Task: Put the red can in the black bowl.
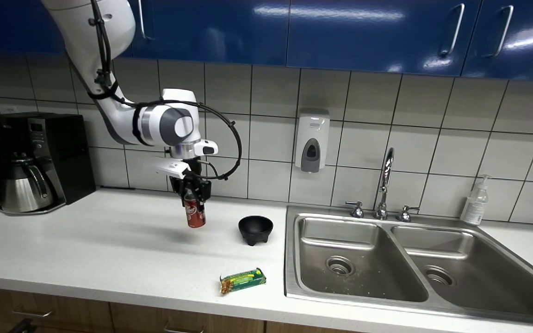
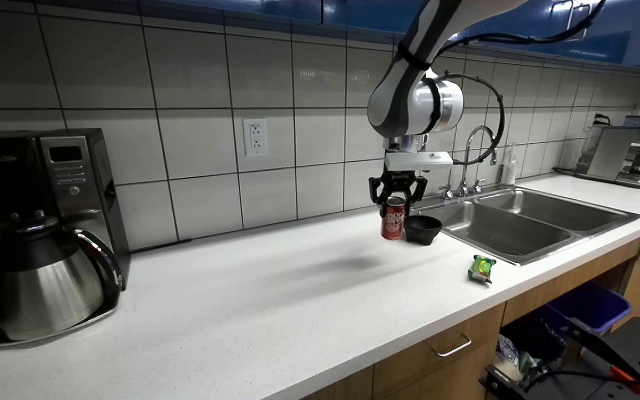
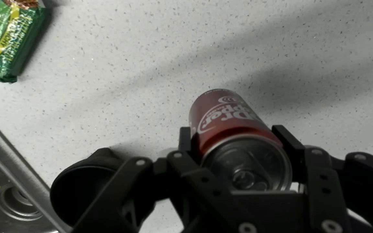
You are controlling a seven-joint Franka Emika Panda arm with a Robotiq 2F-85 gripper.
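The red can (image 1: 195, 217) with its silvery top is held between the fingers of my gripper (image 1: 193, 203). It is nearly upright and above the counter, its shadow lying apart from it. In the wrist view the can (image 3: 227, 113) sits between both black fingers (image 3: 235, 139), its top towards the camera. The black bowl (image 1: 255, 230) stands on the counter between the can and the sink, to the can's right. In an exterior view the can (image 2: 393, 222) appears just left of the bowl (image 2: 423, 229). In the wrist view the gripper partly hides the bowl (image 3: 79, 191).
A green packet (image 1: 243, 280) lies on the counter in front of the bowl. The double steel sink (image 1: 293, 259) with its faucet (image 1: 383, 185) is right of the bowl. A coffee machine (image 2: 86, 183) stands at the counter's left end. A soap dispenser (image 1: 312, 138) hangs on the wall.
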